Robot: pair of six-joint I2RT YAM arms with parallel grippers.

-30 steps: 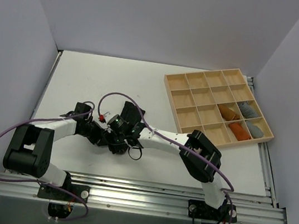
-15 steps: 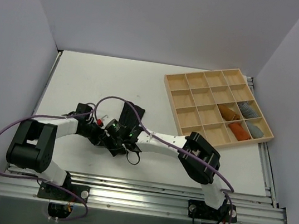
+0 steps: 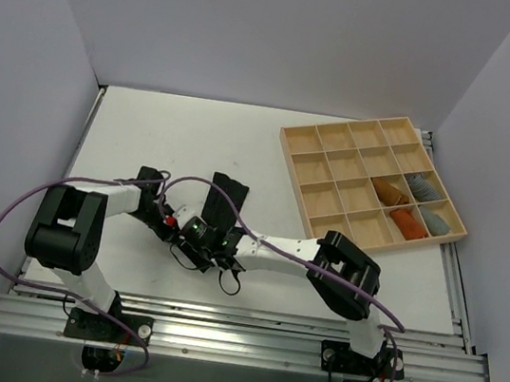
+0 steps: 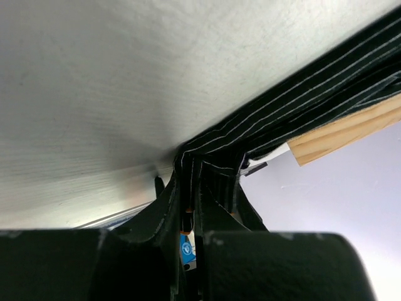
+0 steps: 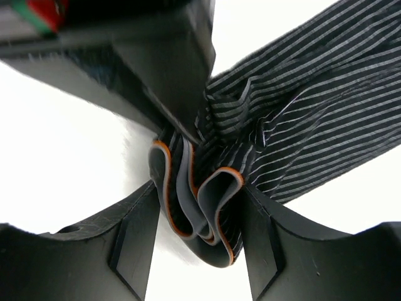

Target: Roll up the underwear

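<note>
Pinstriped black underwear (image 5: 313, 106), bunched soft folds

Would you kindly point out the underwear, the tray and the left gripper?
underwear (image 5: 313, 88), right wrist view, on the flat striped fabric.
tray (image 3: 319, 168), top view, on an empty compartment's floor.
left gripper (image 4: 188, 188), left wrist view, between its fingertips, where they pinch.

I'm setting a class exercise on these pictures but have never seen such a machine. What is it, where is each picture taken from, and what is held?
It is a robot: a left arm and a right arm bolted to a white table. One picture looks down from above; the others come from a camera on each wrist. On the table lie black striped underwear and a wooden tray holding orange and grey cloth rolls. The left fingers pinch the underwear; its bunched edge fills the right fingers.
</note>
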